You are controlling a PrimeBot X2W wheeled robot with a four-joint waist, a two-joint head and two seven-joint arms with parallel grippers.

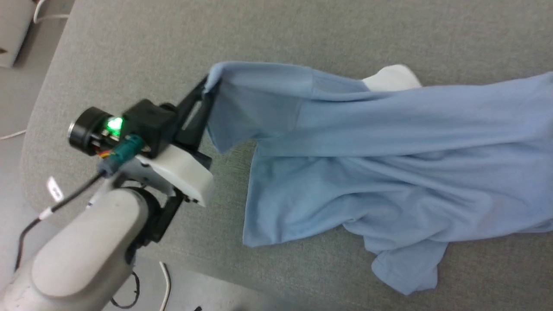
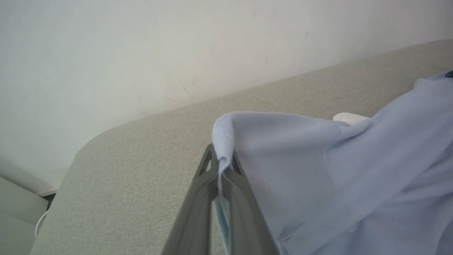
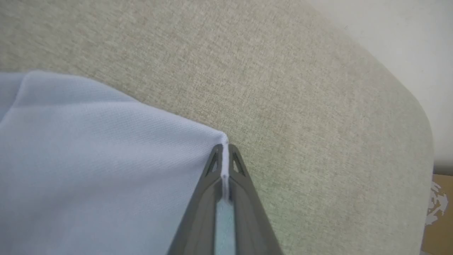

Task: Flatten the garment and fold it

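The light-blue shirt (image 1: 367, 172) hangs stretched above the grey padded table (image 1: 302, 39), running from the left-centre off the right edge of the head view. Its white collar part (image 1: 391, 77) peeks out along the top. My left gripper (image 1: 211, 88) is shut on a sleeve hem of the shirt (image 2: 318, 177), and the left wrist view shows the cloth pinched between its fingers (image 2: 198, 198). In the right wrist view my right gripper (image 3: 223, 150) is shut on a corner of the shirt (image 3: 88, 170). The lower part sags in loose folds, one corner drooping at the lower right.
The table's rounded left corner (image 1: 32, 142) sits close to my left arm. Beyond it are pale floor, white cables (image 1: 166, 285) and a white wall (image 2: 141, 53) behind the table. Bare table surface lies above and below the shirt.
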